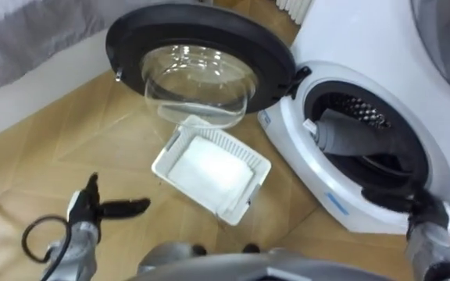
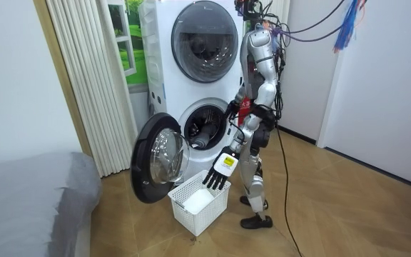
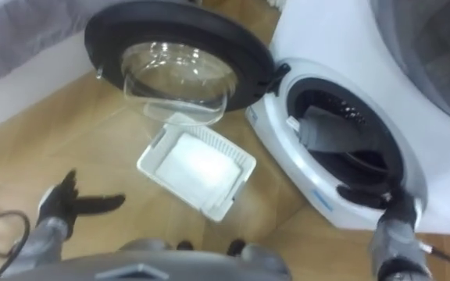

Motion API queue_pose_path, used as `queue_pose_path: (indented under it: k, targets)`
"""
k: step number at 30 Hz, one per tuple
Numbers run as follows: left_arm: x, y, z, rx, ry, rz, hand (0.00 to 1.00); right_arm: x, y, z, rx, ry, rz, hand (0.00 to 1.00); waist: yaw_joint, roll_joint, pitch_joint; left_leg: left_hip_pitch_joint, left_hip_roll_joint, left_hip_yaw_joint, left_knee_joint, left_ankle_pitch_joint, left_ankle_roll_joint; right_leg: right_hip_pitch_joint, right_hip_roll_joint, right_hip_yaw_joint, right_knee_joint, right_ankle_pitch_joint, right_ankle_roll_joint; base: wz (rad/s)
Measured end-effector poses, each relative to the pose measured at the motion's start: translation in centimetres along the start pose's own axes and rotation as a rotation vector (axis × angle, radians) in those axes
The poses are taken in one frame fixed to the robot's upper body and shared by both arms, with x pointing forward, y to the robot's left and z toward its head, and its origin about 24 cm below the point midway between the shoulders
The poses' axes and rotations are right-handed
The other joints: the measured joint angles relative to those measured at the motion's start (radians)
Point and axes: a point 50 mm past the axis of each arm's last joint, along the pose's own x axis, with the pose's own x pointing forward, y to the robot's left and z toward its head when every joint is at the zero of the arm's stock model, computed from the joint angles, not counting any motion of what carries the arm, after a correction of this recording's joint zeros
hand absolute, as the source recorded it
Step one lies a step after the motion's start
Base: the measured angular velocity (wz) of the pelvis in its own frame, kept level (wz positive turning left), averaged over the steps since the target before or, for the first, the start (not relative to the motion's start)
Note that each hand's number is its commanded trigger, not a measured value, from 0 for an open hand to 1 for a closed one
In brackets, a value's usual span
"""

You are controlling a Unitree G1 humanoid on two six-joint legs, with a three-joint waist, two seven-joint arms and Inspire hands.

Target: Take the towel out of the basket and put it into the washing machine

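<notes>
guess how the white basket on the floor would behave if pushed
The white basket looks like thin slatted plastic, so it is probably light and stiff. It sits flat on the smooth wood floor, so it would likely slide rather than tip.

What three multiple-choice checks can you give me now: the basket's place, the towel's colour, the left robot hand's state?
1. Where is the basket?
A. in the drum
B. on the floor beside the open door
C. on the machine's top
2. What colour is the towel in it?
A. white
B. red
C. black
3. How is the left robot hand?
A. shut on the towel
B. shut on the door
C. open, empty

B: it stands on the wood floor by the swung-out door.
A: the folded cloth inside is white.
C: it is stretched out over the floor, holding nothing.
</notes>
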Motion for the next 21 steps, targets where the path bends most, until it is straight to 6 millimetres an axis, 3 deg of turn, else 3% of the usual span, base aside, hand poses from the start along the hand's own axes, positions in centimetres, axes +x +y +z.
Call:
queue_pose_path:
  k: [2,5,8,15,21]
  targets:
    - [-0.3,0.3,-0.9,0.044,0.020,0.021,0.00,-0.4,0.6,-1.5,-0.035,0.027,0.023,0.00,-0.002,0.009,0.0017,0.032,0.000,0.000,-0.025,0.000,-0.004,0.021,0.005,0.001,-0.002,0.000,0.000,-0.04]
    - [-0.6,0.6,-2.6,0.067,0.085,0.048,0.00,-0.9,0.9,-3.3,-0.069,0.081,0.057,0.00,-0.008,0.027,-0.0029,0.058,0.000,0.006,-0.039,0.002,-0.008,0.038,0.008,0.001,-0.002,0.000,0.000,-0.09]
    - [-1.0,1.2,-4.3,0.046,0.151,0.084,0.00,-1.3,0.8,-4.8,-0.118,0.128,0.081,0.00,-0.007,0.033,-0.0014,0.085,0.001,0.009,-0.053,0.005,-0.011,0.053,0.011,0.006,-0.002,0.000,-0.001,-0.07]
    - [-2.3,1.9,-7.2,0.025,0.261,0.149,0.00,-2.2,1.1,-7.3,-0.099,0.227,0.094,0.00,-0.030,0.018,0.0084,0.133,0.000,-0.005,-0.071,0.006,-0.015,0.107,0.015,0.008,-0.020,0.000,-0.001,0.05]
    - [-3.6,2.4,-10.1,0.044,0.420,0.193,0.00,-3.6,2.1,-10.4,-0.042,0.360,0.123,0.00,-0.029,0.007,0.0043,0.145,-0.001,-0.003,-0.080,0.004,-0.016,0.124,0.024,0.020,-0.033,0.000,-0.001,-0.02]
